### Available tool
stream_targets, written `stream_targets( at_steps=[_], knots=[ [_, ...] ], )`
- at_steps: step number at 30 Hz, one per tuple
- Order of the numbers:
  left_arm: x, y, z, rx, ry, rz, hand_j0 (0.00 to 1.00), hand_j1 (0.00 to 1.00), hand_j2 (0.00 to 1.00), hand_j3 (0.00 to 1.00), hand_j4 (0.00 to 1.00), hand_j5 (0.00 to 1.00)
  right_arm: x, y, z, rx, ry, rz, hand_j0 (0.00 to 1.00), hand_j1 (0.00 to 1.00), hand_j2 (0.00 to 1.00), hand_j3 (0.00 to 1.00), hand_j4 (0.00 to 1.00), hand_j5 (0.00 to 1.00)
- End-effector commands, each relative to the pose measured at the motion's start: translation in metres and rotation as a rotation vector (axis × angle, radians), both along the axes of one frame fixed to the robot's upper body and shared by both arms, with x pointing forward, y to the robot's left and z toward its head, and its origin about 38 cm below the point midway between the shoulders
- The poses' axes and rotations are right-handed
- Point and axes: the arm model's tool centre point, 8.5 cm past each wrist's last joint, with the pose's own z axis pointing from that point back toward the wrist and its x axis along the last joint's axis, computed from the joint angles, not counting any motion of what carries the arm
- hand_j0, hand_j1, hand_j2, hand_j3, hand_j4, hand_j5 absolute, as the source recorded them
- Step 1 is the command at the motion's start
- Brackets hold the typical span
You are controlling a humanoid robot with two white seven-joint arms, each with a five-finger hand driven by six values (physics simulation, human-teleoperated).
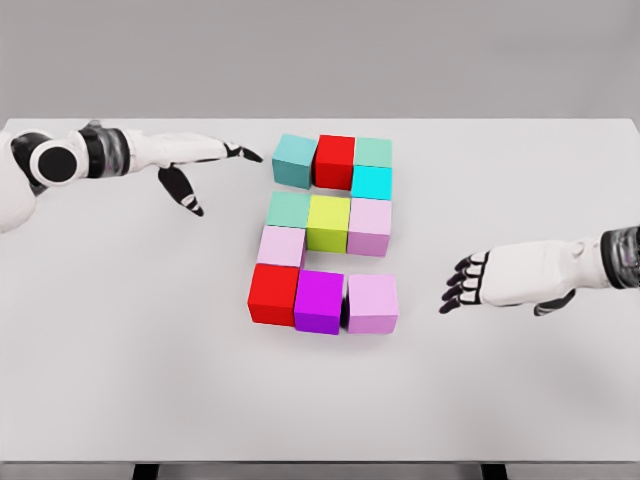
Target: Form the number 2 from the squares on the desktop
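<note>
Cubes (325, 233) sit untouched; left hand (195, 165) and right hand (490, 280) fingers spread, empty.

Both arms are glossy white shells over the bench (560, 400). The left arm (130, 152) has a round joint cap with a white ring around a black centre, then a dark grey ribbed band ahead of it. The left hand (200, 165) is white with black fingertips. The right arm (590, 265) carries a like dark band at the wrist. The right hand (500, 280) has a white back and black finger segments.
</note>
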Motion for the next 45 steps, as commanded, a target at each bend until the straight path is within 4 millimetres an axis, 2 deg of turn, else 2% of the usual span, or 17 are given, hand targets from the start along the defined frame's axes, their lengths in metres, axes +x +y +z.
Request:
stream_targets(
  at_steps=[1, 8, 21, 33, 45],
  knots=[
    [-0.011, 0.003, 0.006, -0.033, -0.018, -0.106, 1.00, 1.00, 1.00, 1.00, 1.00, 1.00, -0.001, 0.006, -0.005, 0.009, 0.014, 0.012, 1.00, 1.00, 1.00, 1.00, 1.00, 1.00],
    [-0.016, -0.023, -0.006, -0.026, -0.007, -0.195, 1.00, 1.00, 1.00, 1.00, 1.00, 1.00, -0.001, 0.014, -0.008, 0.019, 0.021, 0.029, 1.00, 1.00, 1.00, 1.00, 1.00, 1.00],
    [-0.015, -0.043, -0.008, -0.038, -0.004, -0.220, 1.00, 1.00, 1.00, 1.00, 1.00, 1.00, -0.001, 0.029, -0.012, 0.040, 0.029, 0.059, 1.00, 1.00, 1.00, 1.00, 1.00, 1.00],
    [-0.009, -0.047, -0.012, -0.032, 0.000, -0.204, 1.00, 1.00, 1.00, 1.00, 1.00, 1.00, 0.000, 0.042, -0.014, 0.057, 0.032, 0.087, 1.00, 1.00, 1.00, 1.00, 1.00, 1.00],
    [-0.005, -0.059, -0.018, -0.022, 0.017, -0.211, 1.00, 1.00, 1.00, 1.00, 1.00, 1.00, -0.001, 0.048, -0.015, 0.064, 0.037, 0.102, 1.00, 1.00, 1.00, 1.00, 1.00, 1.00]
  ],
)
